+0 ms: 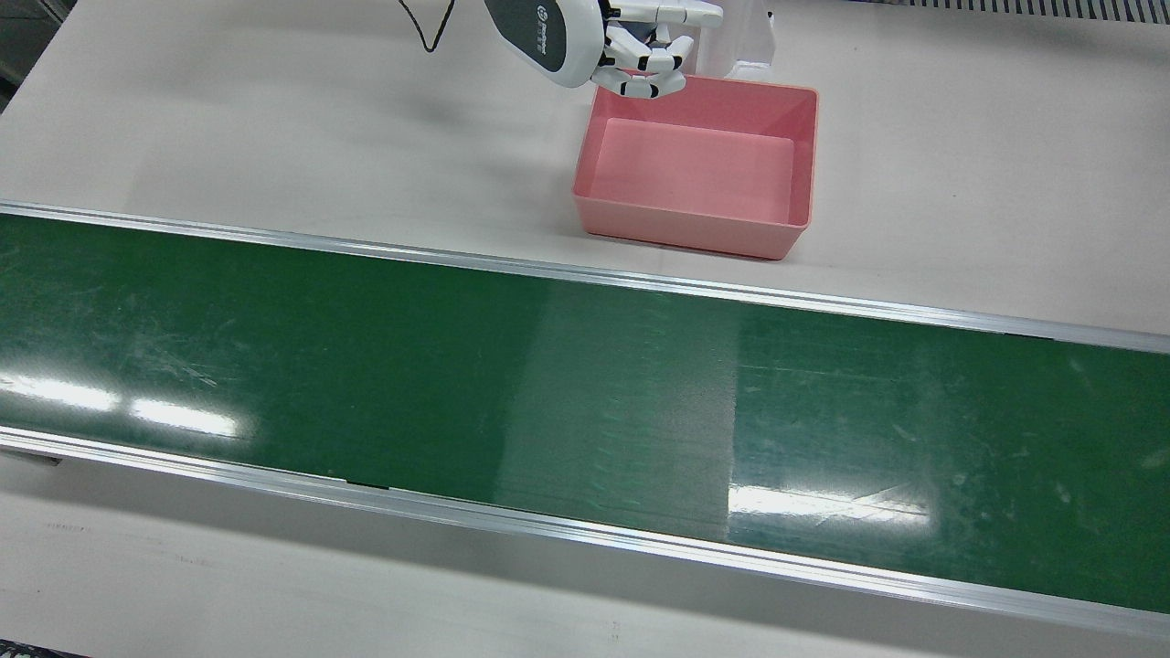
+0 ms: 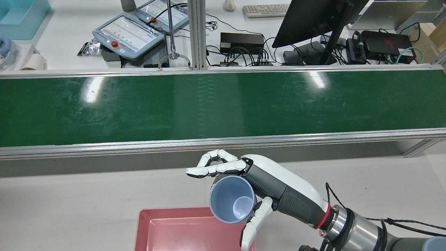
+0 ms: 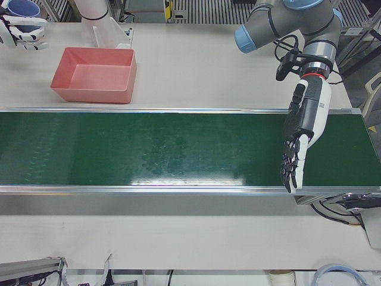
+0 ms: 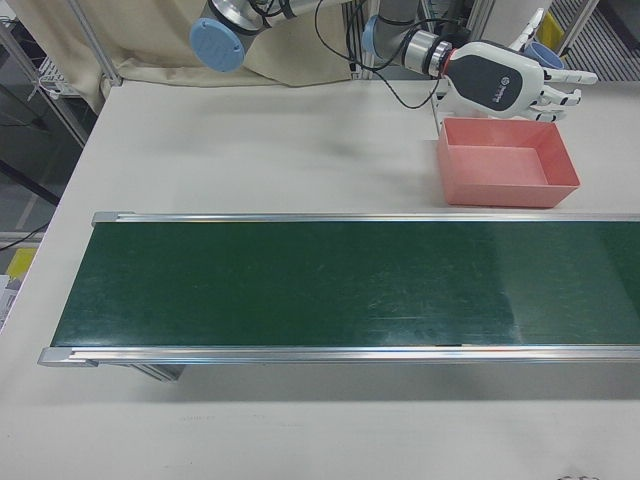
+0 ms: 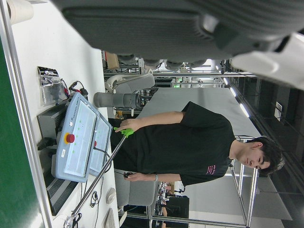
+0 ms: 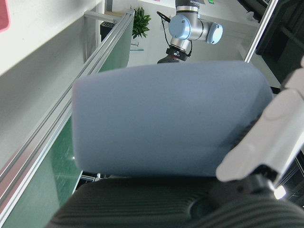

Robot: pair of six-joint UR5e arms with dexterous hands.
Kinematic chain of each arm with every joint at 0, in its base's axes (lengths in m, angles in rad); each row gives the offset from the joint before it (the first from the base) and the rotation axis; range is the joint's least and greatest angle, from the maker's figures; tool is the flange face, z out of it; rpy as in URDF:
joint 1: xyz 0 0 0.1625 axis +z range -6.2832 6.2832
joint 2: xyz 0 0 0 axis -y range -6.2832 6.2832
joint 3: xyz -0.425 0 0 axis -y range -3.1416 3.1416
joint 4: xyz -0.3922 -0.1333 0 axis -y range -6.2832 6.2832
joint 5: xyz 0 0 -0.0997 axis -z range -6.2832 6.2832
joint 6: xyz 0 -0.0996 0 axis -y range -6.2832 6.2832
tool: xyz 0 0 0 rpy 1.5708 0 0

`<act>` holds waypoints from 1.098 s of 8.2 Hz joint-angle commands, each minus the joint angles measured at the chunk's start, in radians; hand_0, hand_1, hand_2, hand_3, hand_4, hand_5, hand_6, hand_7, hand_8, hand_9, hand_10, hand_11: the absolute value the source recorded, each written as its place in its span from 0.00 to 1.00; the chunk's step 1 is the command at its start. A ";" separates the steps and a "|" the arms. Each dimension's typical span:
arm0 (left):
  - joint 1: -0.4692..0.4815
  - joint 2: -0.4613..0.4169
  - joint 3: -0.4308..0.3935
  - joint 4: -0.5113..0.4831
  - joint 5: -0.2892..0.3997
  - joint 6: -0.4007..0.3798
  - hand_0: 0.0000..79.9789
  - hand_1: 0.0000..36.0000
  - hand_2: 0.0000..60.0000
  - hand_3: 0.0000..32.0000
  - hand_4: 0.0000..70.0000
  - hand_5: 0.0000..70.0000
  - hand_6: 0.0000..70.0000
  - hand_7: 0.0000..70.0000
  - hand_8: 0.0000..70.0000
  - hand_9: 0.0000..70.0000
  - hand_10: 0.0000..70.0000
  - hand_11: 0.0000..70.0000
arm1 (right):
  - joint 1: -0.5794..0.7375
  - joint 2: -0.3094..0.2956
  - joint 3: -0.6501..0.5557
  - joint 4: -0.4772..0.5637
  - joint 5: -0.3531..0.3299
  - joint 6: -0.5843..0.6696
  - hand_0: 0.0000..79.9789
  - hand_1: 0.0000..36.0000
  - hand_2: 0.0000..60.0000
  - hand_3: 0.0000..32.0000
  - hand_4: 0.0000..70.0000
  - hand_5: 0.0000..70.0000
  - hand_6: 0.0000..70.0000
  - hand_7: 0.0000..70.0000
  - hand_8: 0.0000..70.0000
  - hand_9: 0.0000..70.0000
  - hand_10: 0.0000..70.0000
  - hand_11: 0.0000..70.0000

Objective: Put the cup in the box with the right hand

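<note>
One blue-grey cup [image 2: 231, 203] is in the scene, and one pink box [image 1: 699, 168]. One green conveyor belt [image 1: 548, 384] runs across the table. Two robot hands appear: the right hand [image 2: 244, 181] over the box's corner, the left hand [image 3: 299, 140] at the belt's far end from the box. Beyond the belt lie two teach pendants [image 2: 128, 33], one monitor [image 2: 313, 17], one keyboard [image 2: 266, 10], and one person [image 5: 190, 142].
</note>
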 commanded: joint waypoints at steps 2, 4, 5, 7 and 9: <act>0.000 0.000 0.001 0.000 0.000 0.000 0.00 0.00 0.00 0.00 0.00 0.00 0.00 0.00 0.00 0.00 0.00 0.00 | -0.020 0.000 0.000 0.001 0.001 -0.002 0.49 0.23 0.29 0.00 0.21 0.03 0.07 0.30 0.00 0.04 0.05 0.09; 0.000 0.000 0.001 0.000 0.000 0.000 0.00 0.00 0.00 0.00 0.00 0.00 0.00 0.00 0.00 0.00 0.00 0.00 | 0.076 -0.014 0.017 -0.001 -0.010 0.020 0.54 0.27 0.29 0.00 0.19 0.05 0.13 0.56 0.04 0.16 0.11 0.17; 0.000 0.000 0.001 0.000 0.000 0.000 0.00 0.00 0.00 0.00 0.00 0.00 0.00 0.00 0.00 0.00 0.00 0.00 | 0.234 -0.047 0.019 -0.013 -0.019 0.065 0.54 0.27 0.35 0.00 0.26 0.09 0.27 1.00 0.31 0.61 0.27 0.41; 0.000 0.000 0.002 -0.002 0.000 0.000 0.00 0.00 0.00 0.00 0.00 0.00 0.00 0.00 0.00 0.00 0.00 0.00 | 0.580 -0.153 -0.060 -0.014 -0.031 0.176 0.52 0.23 0.46 0.00 0.40 0.12 0.42 1.00 0.60 0.98 0.49 0.69; 0.000 0.000 0.001 -0.002 0.000 0.000 0.00 0.00 0.00 0.00 0.00 0.00 0.00 0.00 0.00 0.00 0.00 0.00 | 0.878 -0.155 -0.387 -0.001 -0.183 0.368 0.53 0.18 0.35 0.00 0.44 0.12 0.43 1.00 0.64 1.00 0.51 0.72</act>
